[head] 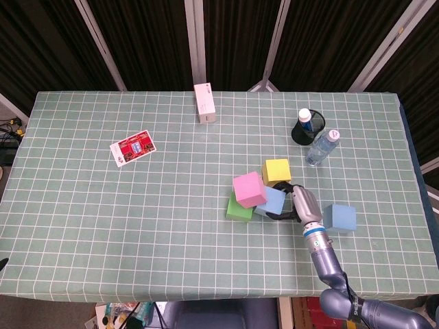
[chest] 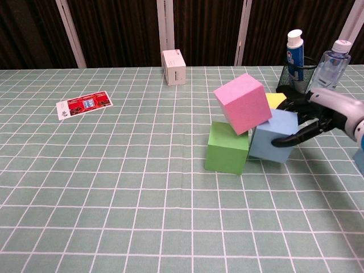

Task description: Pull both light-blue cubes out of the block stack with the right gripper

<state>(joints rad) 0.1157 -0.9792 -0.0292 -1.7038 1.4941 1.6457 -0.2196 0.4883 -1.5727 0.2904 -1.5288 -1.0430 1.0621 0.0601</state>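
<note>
My right hand (head: 300, 203) (chest: 316, 116) grips a light-blue cube (head: 272, 200) (chest: 273, 136) from its right side, fingers wrapped over the front and back. That cube is tilted, with its near edge raised off the table. The pink cube (head: 249, 189) (chest: 242, 103) leans tipped to the left, resting on the green cube (head: 238, 210) (chest: 226, 147) and the held cube. A yellow cube (head: 276, 170) (chest: 276, 100) sits just behind them. A second light-blue cube (head: 339, 216) (chest: 360, 160) lies alone to the right of my hand. My left hand is out of sight.
A black cup (head: 302, 127) holding a tube and a water bottle (head: 322, 147) (chest: 325, 74) stand behind the cubes at the right. A white box (head: 205, 103) (chest: 174, 66) sits at the far centre, and a red card (head: 133, 148) (chest: 83, 104) lies at the left.
</note>
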